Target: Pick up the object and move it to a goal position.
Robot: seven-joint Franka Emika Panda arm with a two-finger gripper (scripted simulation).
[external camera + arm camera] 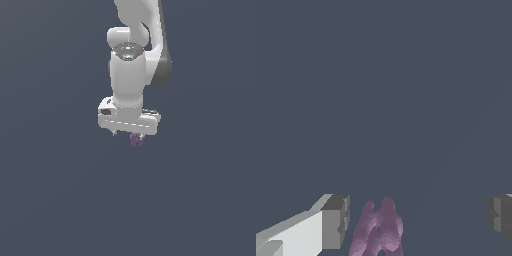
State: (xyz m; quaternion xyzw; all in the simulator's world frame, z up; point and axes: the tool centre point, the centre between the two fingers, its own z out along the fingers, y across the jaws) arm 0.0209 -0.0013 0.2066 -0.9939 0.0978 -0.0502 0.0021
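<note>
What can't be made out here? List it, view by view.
- Exterior view: the purple object is tiny and half hidden under the gripper; its shape is unclear.
- Wrist view: the object is cut off by the frame edge.
- Either view: no goal marker shows.

The big smooth robot arm [129, 75] is white, with a dark grey part on its side. Its white tool [418, 220] has dark grey fingertips [336, 220]. The tiny lumpy thing [378, 230] is purple-pink. Everything behind them is plain dark blue-grey.

Rounded white arm [129, 75], dark-grey joints, grey-padded claw [416, 220].
</note>
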